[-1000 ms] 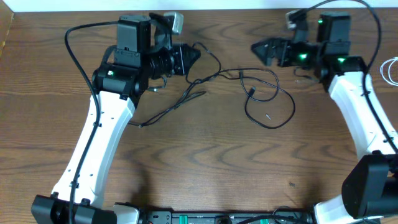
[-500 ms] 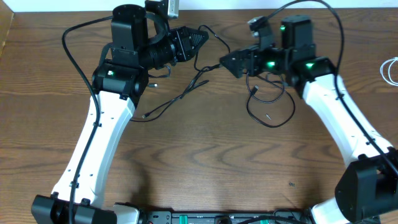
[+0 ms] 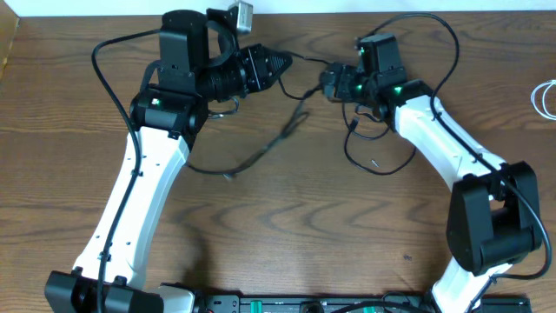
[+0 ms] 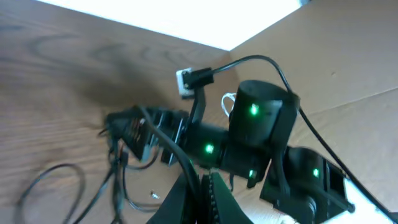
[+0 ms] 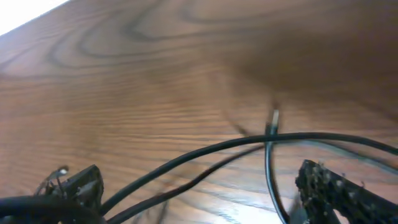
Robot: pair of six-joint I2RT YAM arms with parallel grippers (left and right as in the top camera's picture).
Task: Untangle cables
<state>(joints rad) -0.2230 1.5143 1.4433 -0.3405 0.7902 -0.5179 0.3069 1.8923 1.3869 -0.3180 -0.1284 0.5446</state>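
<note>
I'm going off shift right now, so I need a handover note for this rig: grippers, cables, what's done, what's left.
The left gripper is shut on a black cable.
The right gripper is open, with a black cable running between its fingers, not gripped.
The other black cables lie looped on the table under the right arm; the white cable sits apart at the far right.
Done: nothing separated yet.
Left: pull the black ones apart.

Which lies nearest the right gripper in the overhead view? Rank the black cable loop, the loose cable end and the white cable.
1. black cable loop, just below the right gripper.
2. loose cable end, lower left.
3. white cable, far right edge.
</note>
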